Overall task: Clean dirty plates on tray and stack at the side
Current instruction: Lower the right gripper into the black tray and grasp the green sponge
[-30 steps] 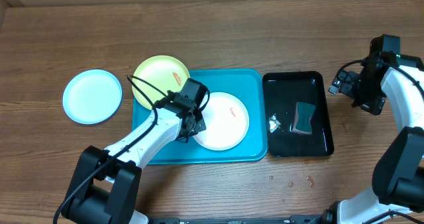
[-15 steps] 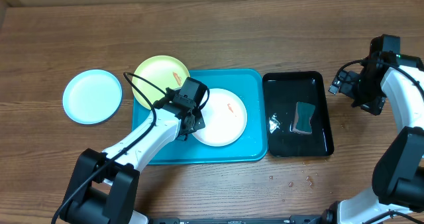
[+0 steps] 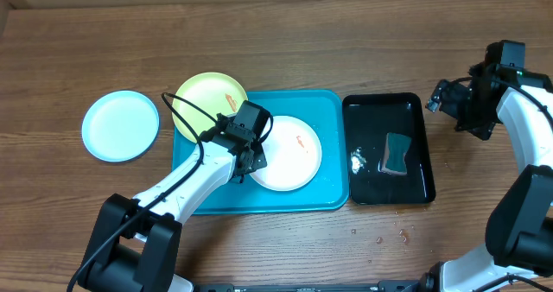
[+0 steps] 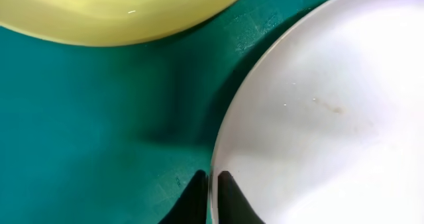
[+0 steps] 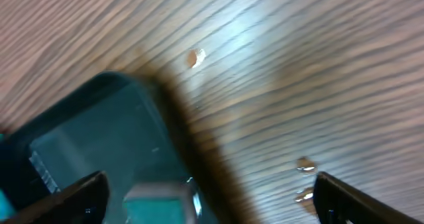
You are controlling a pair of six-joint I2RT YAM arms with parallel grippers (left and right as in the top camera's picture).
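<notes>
- Left gripper (image 4: 211, 184) clamps the white plate (image 3: 289, 154) at its rim; the plate, spreading ahead and right of it, has slid slightly across the tray (image 3: 333, 102).
- Right gripper (image 5: 211, 187) hangs spread, empty.

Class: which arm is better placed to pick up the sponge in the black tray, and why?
Right. The right gripper hovers open beside the black tray holding the sponge; the left gripper pinches the rim of the white plate.

Overhead looks down; left wrist hugs the tray (image 4: 79, 131).
</notes>
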